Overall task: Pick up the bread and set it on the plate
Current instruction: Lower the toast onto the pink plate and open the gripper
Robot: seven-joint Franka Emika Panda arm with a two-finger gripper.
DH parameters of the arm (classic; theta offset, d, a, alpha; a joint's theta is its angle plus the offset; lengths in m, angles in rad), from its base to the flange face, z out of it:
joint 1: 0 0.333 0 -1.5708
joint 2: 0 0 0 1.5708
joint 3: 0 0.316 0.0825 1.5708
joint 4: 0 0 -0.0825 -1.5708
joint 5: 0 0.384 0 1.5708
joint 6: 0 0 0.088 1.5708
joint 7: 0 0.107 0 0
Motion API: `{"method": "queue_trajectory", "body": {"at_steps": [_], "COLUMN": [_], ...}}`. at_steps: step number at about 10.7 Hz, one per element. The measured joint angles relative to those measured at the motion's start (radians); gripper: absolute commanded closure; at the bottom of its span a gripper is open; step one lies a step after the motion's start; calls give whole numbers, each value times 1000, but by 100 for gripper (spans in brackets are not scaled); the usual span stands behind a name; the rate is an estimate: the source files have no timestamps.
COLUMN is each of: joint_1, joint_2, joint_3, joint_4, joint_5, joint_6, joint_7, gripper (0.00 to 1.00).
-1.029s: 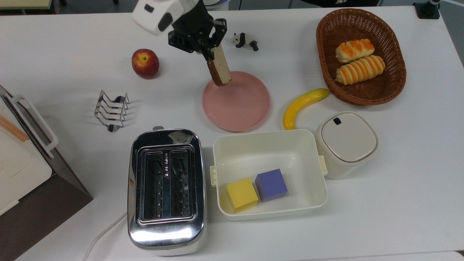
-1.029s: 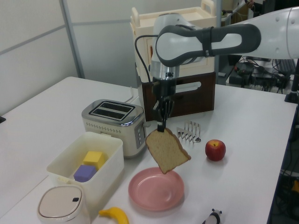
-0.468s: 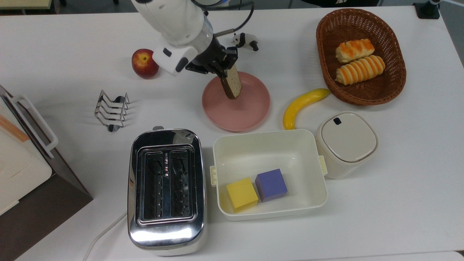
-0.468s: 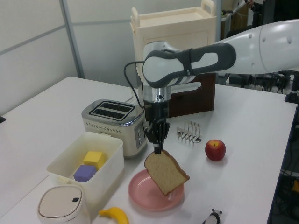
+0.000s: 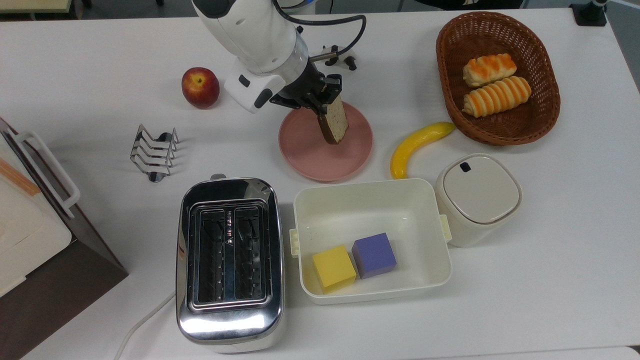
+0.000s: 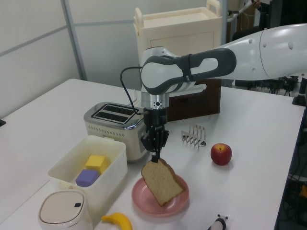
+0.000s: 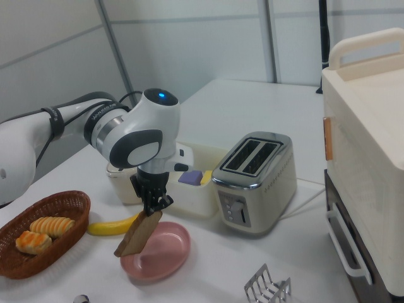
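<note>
- Chrome wire toast rack (image 5: pixel 155 152) stands toward the top view's left, with a red apple (image 5: pixel 200 87) beyond it.
- A shiny two-slot toaster (image 5: pixel 229 262) sits near the bottom edge of the top view.
- The gripper (image 5: pixel 324 101) is clamped on the top edge of the bread (image 5: pixel 334 122), which hangs tilted over the plate (image 5: pixel 307 155); in the left view the slice's lower corner (image 6: pixel 160 184) looks to be at the plate's surface (image 6: pixel 144 201), though contact is not certain.
- A cream tub (image 5: pixel 372 202) just below the plate in the top view holds a yellow cube (image 5: pixel 333 267) and a purple cube (image 5: pixel 374 255).
- A banana (image 5: pixel 417 145) lies between the plate and a wicker basket (image 5: pixel 450 65) holding two striped rolls (image 5: pixel 492 82).
- A lidded cream container (image 5: pixel 477 197) stands beside the tub, on the top view's right.
</note>
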Motion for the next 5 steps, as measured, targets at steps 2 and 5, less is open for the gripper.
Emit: {"method": "queue_trajectory", "body": {"at_steps": [2,5], "joint_1": [0,17], "joint_2": [0,23], "joint_3": [0,4], "joint_4": [4,4], "joint_5": [26,32], "joint_6": [19,50], "joint_7": [9,47], "gripper": [100,0]}}
